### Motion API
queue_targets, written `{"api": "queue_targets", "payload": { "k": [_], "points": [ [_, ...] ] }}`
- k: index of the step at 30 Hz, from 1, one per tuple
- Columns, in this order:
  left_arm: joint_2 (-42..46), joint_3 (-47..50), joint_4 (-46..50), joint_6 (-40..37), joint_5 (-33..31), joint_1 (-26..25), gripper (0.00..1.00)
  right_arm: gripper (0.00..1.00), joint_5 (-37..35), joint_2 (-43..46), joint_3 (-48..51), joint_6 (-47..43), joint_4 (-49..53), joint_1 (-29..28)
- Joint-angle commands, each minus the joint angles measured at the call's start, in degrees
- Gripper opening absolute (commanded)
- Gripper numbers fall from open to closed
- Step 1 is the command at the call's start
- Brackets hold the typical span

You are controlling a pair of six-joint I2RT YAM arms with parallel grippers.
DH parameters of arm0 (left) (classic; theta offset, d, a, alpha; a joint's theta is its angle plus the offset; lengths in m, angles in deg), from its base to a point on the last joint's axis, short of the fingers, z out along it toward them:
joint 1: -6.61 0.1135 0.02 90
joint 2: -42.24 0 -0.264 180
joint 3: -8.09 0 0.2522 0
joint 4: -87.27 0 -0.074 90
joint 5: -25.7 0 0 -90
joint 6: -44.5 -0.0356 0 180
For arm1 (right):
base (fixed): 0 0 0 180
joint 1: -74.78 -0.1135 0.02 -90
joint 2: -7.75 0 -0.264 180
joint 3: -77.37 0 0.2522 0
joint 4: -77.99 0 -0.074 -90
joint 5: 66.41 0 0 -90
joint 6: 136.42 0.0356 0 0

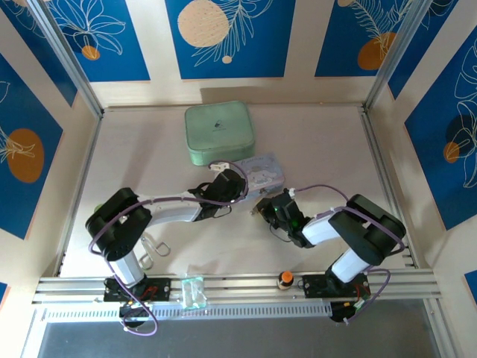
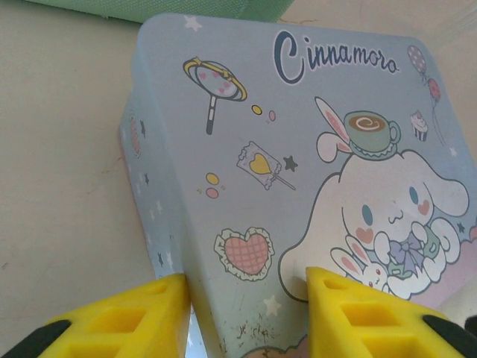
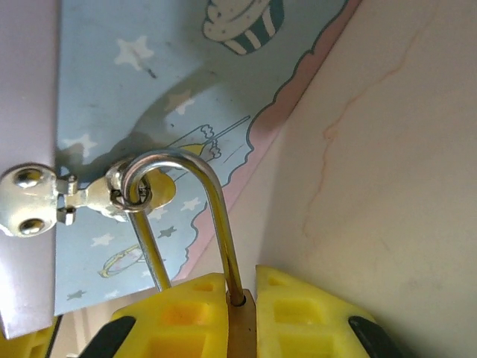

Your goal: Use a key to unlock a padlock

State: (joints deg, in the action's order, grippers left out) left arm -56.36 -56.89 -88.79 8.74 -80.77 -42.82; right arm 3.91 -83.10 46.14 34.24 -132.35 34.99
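Step in hand: taking the open lock off the hasp.

- Left gripper (image 2: 247, 291): its yellow fingers (image 2: 149, 317) clamp across a corner of the pale blue tin (image 2: 298, 149), one on the side wall and one on the lid.
- Right gripper (image 3: 240, 289): pressed together on the brass body of the padlock (image 3: 240, 332).
- The padlock hangs at the tin's near side, mid-table. Its silver shackle (image 3: 216, 201) is threaded through the ring of the tin's hasp (image 3: 45, 198).
- One shackle leg is seated in the body. The other runs behind a finger.
- Neither gripper holds the key.

Next move, as I judge it: the right gripper must work the open shackle out of the hasp's ring, then take the padlock away.

Writing: "Cinnamoro" in dark script on the lid, above a white long-eared cartoon figure. No lettering is legible on the padlock.
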Motion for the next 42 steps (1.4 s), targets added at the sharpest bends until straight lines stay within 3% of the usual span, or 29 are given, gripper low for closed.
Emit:
{"api": "queue_targets", "payload": {
  "k": [1,7,12,17,27,32,35,38,42],
  "points": [
    [-5.72,5.17,20.29,-1.33,1.22,-0.18,0.41,0.0,-2.97,-2.91,1.79,2.26,-0.31,2.96],
    [-6.14,5.5,20.45,-1.33,0.96,-0.14,0.41,0.0,-2.92,-0.66,2.53,1.93,0.29,4.09],
    [-6.16,6.05,19.77,-1.15,1.18,-0.14,0.41,0.0,2.14,-0.48,4.81,1.09,-5.63,8.61],
    [-7.42,5.55,20.7,-1.39,1.33,0.36,0.41,0.0,5.07,2.75,4.07,-2.52,-5.38,9.64],
    [-5.05,6.26,20.18,-2.66,0.96,2.01,0.41,0.0,14.05,13.21,4.43,-8.24,12.41,17.29],
    [-4.84,5.12,20.89,-3.58,0.76,2.45,0.41,0.0,21.78,13.48,2.56,-11.3,16.1,20.7],
    [-4.75,4.73,20.28,-3.54,1.04,2.55,0.4,0.0,20.07,11.55,3.24,-9.57,14.99,20.71],
    [-4.71,5.36,19.25,-2.85,1.91,2.5,0.4,0.0,16.83,6.99,6.03,-3.7,4.21,20.85],
    [-4.15,6.45,18.61,-2.73,2.1,2.45,0.4,0.0,8.38,4.37,6.92,4.64,-1.7,17.01]
  ]
}}
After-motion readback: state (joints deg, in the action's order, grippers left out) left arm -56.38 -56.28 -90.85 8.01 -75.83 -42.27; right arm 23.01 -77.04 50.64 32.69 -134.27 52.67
